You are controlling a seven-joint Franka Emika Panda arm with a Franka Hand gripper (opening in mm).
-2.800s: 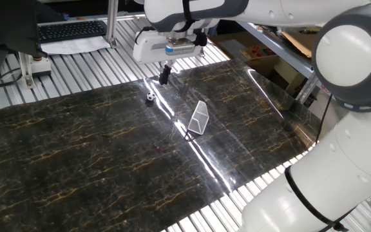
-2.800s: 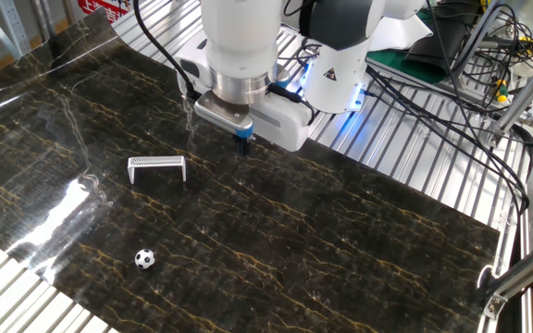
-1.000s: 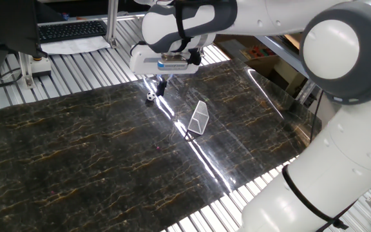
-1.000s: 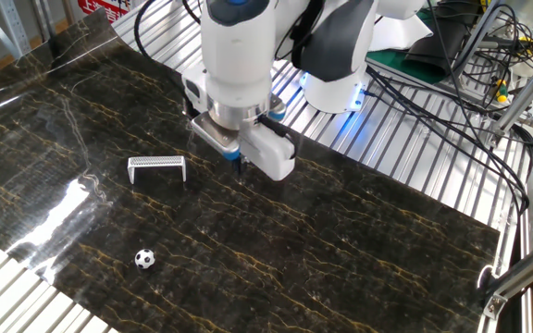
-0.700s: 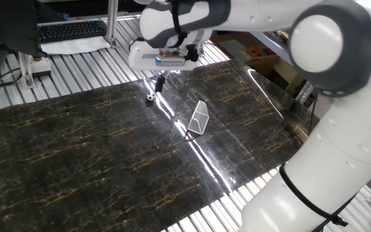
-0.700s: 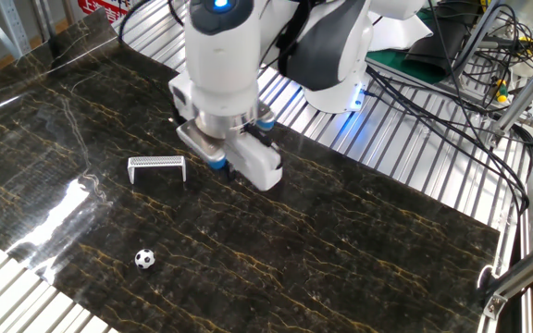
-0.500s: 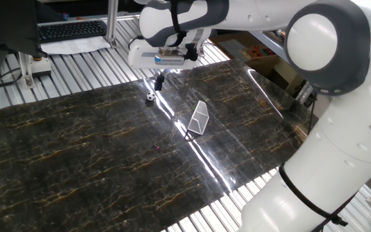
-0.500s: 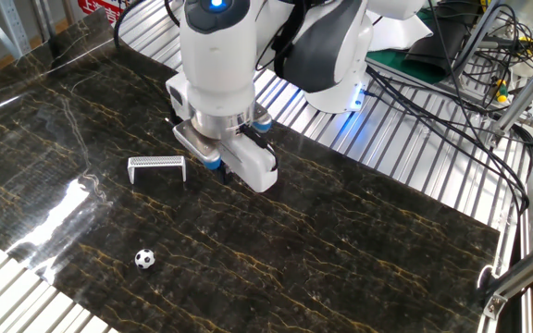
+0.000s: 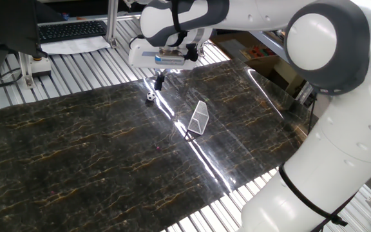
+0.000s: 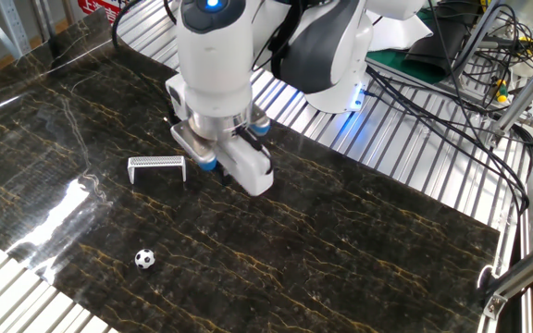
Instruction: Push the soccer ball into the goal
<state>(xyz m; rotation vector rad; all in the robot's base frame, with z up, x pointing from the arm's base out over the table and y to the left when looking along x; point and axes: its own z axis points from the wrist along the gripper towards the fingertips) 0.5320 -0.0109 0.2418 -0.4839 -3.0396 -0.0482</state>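
The soccer ball (image 9: 149, 97) is a tiny white ball with black patches, resting on the dark marble mat near its edge; it also shows in the other fixed view (image 10: 144, 259). The goal (image 9: 199, 118) is a small white frame with pale netting, standing on the mat a few ball-widths from the ball, and it shows in the other fixed view too (image 10: 156, 168). My gripper (image 9: 159, 82) hangs above the mat with its dark fingers together and empty, apart from the ball. In the other fixed view the white hand (image 10: 222, 153) hides the fingertips and sits just right of the goal.
The mat lies on a slatted metal table (image 9: 76, 71). A keyboard (image 9: 71, 29) and papers lie at the back. Cables (image 10: 452, 83) and the arm's base (image 10: 340, 74) stand beyond the mat. A clear sheet edge (image 9: 269, 90) glints on the mat.
The hand has shifted sideways and lower toward the goal and ball side of the mat, with its wrist turned. The ball and the goal have not moved.
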